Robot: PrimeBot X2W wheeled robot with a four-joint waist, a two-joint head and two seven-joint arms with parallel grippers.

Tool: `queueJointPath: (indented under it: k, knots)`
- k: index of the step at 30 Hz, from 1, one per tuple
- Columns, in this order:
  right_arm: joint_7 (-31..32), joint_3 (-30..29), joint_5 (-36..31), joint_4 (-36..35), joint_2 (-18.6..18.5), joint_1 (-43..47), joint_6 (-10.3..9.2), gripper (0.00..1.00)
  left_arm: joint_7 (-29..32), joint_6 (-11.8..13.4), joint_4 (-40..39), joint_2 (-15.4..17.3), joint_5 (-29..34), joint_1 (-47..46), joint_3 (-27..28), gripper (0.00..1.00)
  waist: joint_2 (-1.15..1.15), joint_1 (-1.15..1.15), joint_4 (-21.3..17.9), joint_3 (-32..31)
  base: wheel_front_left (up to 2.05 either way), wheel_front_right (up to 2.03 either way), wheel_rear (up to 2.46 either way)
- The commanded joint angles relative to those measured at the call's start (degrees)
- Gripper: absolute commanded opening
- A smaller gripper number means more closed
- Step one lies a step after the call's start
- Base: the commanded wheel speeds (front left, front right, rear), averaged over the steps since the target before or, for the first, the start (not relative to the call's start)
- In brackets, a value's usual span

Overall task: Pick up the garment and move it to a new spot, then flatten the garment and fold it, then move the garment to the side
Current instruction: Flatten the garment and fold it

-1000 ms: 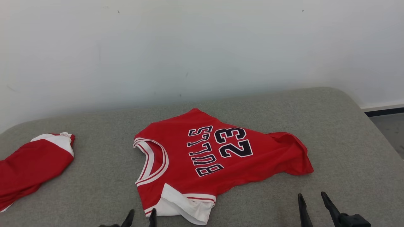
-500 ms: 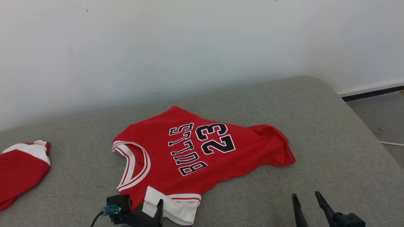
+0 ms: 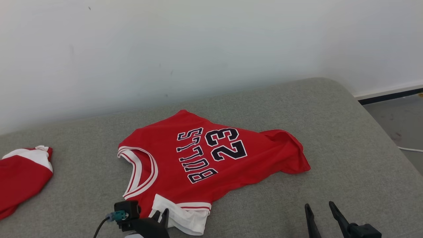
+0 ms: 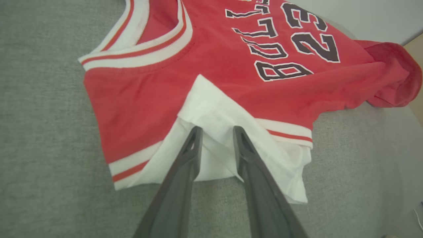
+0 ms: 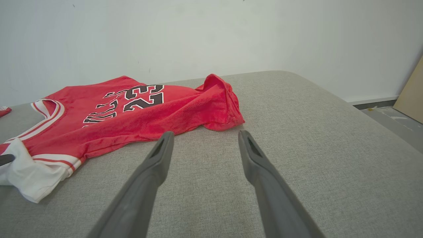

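The garment [image 3: 198, 155], a red jersey with "BULLS 23" in black and white trim, lies crumpled on the grey padded surface [image 3: 330, 132]. It also appears in the left wrist view [image 4: 214, 76] and the right wrist view [image 5: 132, 115]. My left gripper [image 3: 160, 214] is at the jersey's near white sleeve edge. In its wrist view the gripper [image 4: 216, 130] has its fingers a little apart, straddling a fold of white cloth. My right gripper [image 3: 319, 205] hovers open over bare surface to the right of the jersey, wide open [image 5: 204, 134] with nothing between its fingers.
A second red and white garment [image 3: 19, 178] lies at the far left of the surface. A white wall rises behind. The surface's right edge drops to a grey floor [image 3: 403, 119] with a white cable [image 3: 409, 149].
The camera turned slightly. My left gripper moved forward onto the jersey's white sleeve edge and its fingers narrowed around the fold. The right gripper and the jersey stayed put.
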Motion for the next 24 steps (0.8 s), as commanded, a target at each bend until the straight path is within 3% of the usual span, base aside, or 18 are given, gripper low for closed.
queueJointPath:
  k: [1,2,12,17,22,23,24]
  knots:
    - [0.0,0.1,0.3,0.1,0.0,-0.2,-0.15,1.0,-0.5,-0.4,0.5,0.1,-1.0,-0.7,-0.6,0.05,0.0,-0.01,0.2,-0.1,0.0,0.0,0.0]
    - [0.0,0.1,0.3,0.1,0.0,-0.3,-0.15,1.0,-0.6,-0.5,0.8,0.1,-1.5,-0.9,-1.1,0.0,0.0,-0.01,0.3,-0.2,0.0,0.0,0.0]
    - [-0.1,-1.1,0.0,-0.2,0.0,0.4,-0.15,1.0,-5.8,-2.5,0.9,0.1,-7.6,-0.4,-4.9,0.0,0.0,-0.01,2.5,-0.5,0.0,0.0,0.0]
    - [-0.4,-1.7,1.0,-0.3,0.0,1.5,-0.15,1.0,-9.1,-3.3,-3.3,0.4,-8.3,7.2,-4.9,0.0,0.0,-0.01,4.5,-0.9,0.0,0.0,0.0]
    - [-0.6,-2.9,1.5,-0.1,0.0,2.5,-0.15,1.0,-9.6,-2.3,-9.4,1.3,-8.1,14.5,-5.3,0.0,0.0,-0.01,7.3,-0.7,0.0,0.0,0.0]
    - [-0.5,-2.7,1.6,-0.1,0.0,2.5,-0.15,1.0,-9.3,-1.8,-10.9,1.7,-8.1,16.0,-5.4,0.59,0.0,-0.01,7.9,-0.7,0.0,0.0,0.0]
    - [-0.6,-2.9,1.6,-0.2,0.0,2.6,-0.15,1.0,-9.0,-1.3,-12.5,2.3,-7.8,17.1,-5.7,1.0,0.0,-0.01,8.6,-0.7,0.0,0.0,0.0]
